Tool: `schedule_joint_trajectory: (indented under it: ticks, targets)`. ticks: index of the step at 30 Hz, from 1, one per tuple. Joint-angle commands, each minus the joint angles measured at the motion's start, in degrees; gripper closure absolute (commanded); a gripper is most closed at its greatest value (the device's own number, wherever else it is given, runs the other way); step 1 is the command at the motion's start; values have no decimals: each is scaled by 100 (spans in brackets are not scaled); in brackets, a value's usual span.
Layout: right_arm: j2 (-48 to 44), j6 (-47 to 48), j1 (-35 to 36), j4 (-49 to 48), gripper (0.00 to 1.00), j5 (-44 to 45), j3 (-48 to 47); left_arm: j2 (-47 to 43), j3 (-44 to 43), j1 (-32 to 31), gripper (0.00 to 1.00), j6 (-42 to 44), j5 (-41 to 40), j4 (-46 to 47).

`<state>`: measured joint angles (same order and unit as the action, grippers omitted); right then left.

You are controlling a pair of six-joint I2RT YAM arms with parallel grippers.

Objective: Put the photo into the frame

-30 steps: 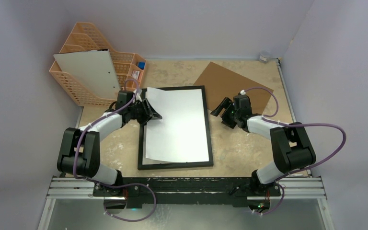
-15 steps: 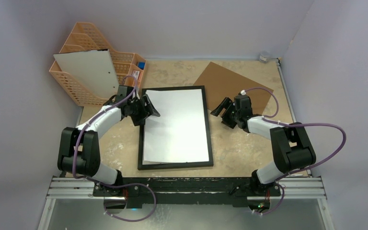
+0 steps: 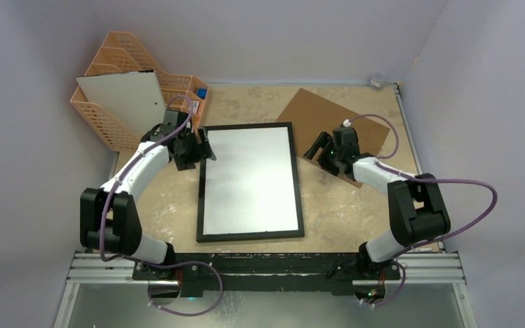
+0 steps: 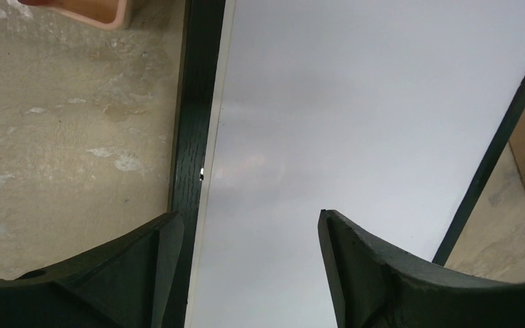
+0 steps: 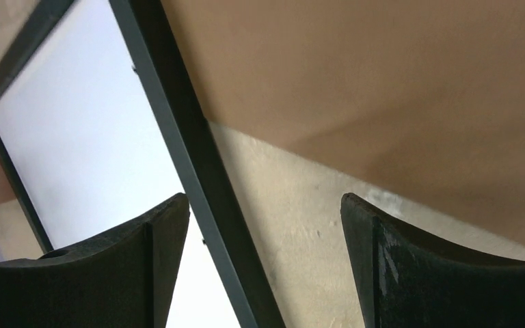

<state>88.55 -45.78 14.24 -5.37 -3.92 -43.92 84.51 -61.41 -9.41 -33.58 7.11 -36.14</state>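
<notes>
The black-bordered frame (image 3: 246, 126) lies flat mid-table. A plain white sheet (image 3: 249, 181) lies flat inside it and fills it. No sunflower print shows in any view, and I cannot tell whether this sheet is the photo's back. My left gripper (image 3: 193, 147) is open and empty at the frame's far left corner. In the left wrist view (image 4: 246, 214) it straddles the frame's left border (image 4: 195, 102) and the sheet (image 4: 369, 102). My right gripper (image 3: 320, 152) is open and empty. In the right wrist view (image 5: 264, 198) it hangs over the frame's right border (image 5: 171, 116).
A brown backing board (image 3: 335, 116) lies at the back right, its edge under my right gripper; it also shows in the right wrist view (image 5: 383, 82). An orange basket organiser (image 3: 116, 61) holding a white board (image 3: 126, 102) stands at the back left.
My left gripper has let go of the white sheet's far left corner and drawn back left. The sheet now lies flat in the frame. My right gripper moved slightly away, toward the brown board.
</notes>
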Motion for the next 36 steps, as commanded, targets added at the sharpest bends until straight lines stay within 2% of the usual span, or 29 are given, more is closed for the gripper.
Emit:
schedule_joint_trajectory:
  ticks: [1, 6, 10, 14, 17, 22, 28, 32, 36]
  targets:
    - [-218, 450, -51, 438, 16, 707, -782, -417, -253, 0, 24, 152, 244, 339]
    - [-132, 769, -131, 519, 15, 1181, -1319, -418, -270, -60, 24, 163, 680, 841]
    - [182, 948, -606, 519, 13, 1117, -1901, -100, -630, -427, 24, 166, 729, 1361]
    - [792, 1034, -1019, 1083, 13, 1080, -2842, 679, -1406, -800, 24, 141, 636, 1828]
    - [1034, 933, -1310, 1402, 13, 1184, -3092, 1582, -2192, -988, 24, 67, 684, 2188]
    - [803, 478, -2013, 1429, 11, 1241, -2458, 3134, -3653, -1263, 24, -8, 730, 2938]
    - [343, 11, -2867, 1153, 10, 597, -1304, 4860, -5074, -1361, 24, -164, 795, 3523]
    - [260, -28, -3159, 1064, 10, 428, -877, 5690, -5844, -1370, 24, -307, 857, 3937]
    - [233, -2, -3284, 967, 11, 408, -650, 6331, -6474, -1379, 24, -388, 775, 3858]
